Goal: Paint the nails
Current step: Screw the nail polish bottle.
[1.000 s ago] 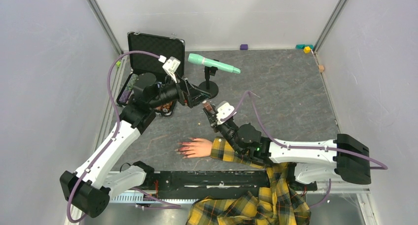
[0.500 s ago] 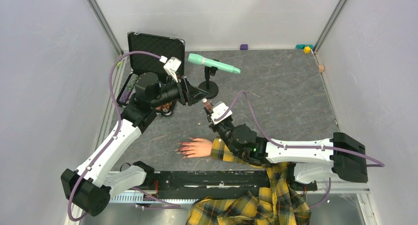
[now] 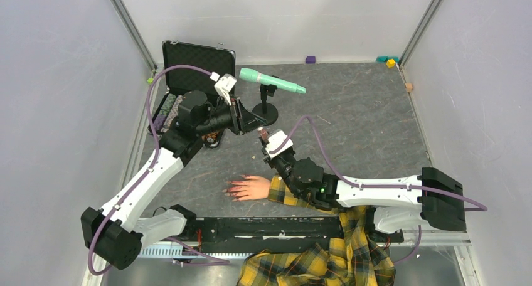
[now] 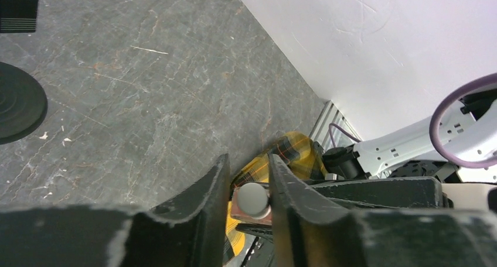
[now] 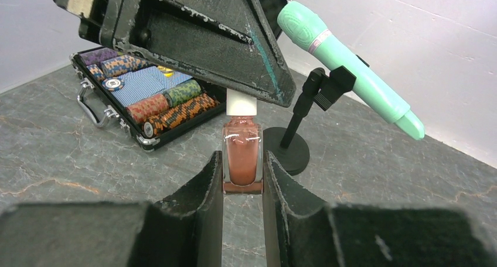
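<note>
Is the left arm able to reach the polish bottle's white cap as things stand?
Probably yes. The right gripper holds the polish bottle upright, and the left gripper has its jaws on either side of the white cap; nothing blocks it.

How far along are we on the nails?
Done: the right gripper clamps the small brownish polish bottle upright. In hand: the left gripper brackets its white cap, still on. Left: uncapping, then brushing the glossy red-pink nails on the pale mannequin hand.

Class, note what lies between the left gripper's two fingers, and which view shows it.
The white cap of the polish bottle, shown in the left wrist view.
</note>
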### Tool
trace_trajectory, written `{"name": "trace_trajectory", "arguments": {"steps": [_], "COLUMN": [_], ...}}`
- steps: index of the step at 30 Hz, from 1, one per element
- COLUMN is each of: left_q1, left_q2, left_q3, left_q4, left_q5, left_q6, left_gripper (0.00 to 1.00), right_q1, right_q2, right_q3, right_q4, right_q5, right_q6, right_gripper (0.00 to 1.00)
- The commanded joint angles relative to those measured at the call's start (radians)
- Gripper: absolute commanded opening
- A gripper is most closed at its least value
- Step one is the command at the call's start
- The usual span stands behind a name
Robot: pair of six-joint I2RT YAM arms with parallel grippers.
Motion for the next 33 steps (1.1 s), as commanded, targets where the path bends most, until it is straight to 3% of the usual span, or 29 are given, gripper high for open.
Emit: {"name": "trace_trajectory", "arguments": {"steps": [1,5,12,18,27,33], "left_q1": [-0.012,-0.018,-0.042,-0.075,-0.137,-0.162], "left_q2": [0.006,0.007,0.018,0.023,0.024,0.018], "left_q3": [0.039,0.037,0.046,0.062,0.103,0.12], "left_q4": [0.012,0.021,0.024,0.02,-0.027,-0.037], "left_q5": [0.036,0.046,0.084,0.136,0.245,0.367], "left_q6": [-0.024,-0.023,-0.014,0.019,0.11,0.153], "left_gripper": [0.29,0.03,0.02,0.02,0.02,0.02], "right_q1": [0.005,0.005,0.002,-0.027,-0.151,-0.25], "right_q2": [-0.001,-0.005,-0.045,-0.11,-0.216,-0.268], "right_q3": [0.042,0.036,0.01,-0.023,-0.097,-0.169], "right_q4": [0.042,0.045,0.073,0.075,0.117,0.259], "right_q5": [0.033,0.038,0.001,-0.125,-0.499,-0.762], "right_q6": [-0.003,0.008,0.056,0.137,0.336,0.486], "right_gripper": [0.0,0.0,0.0,0.0,0.0,0.0]}}
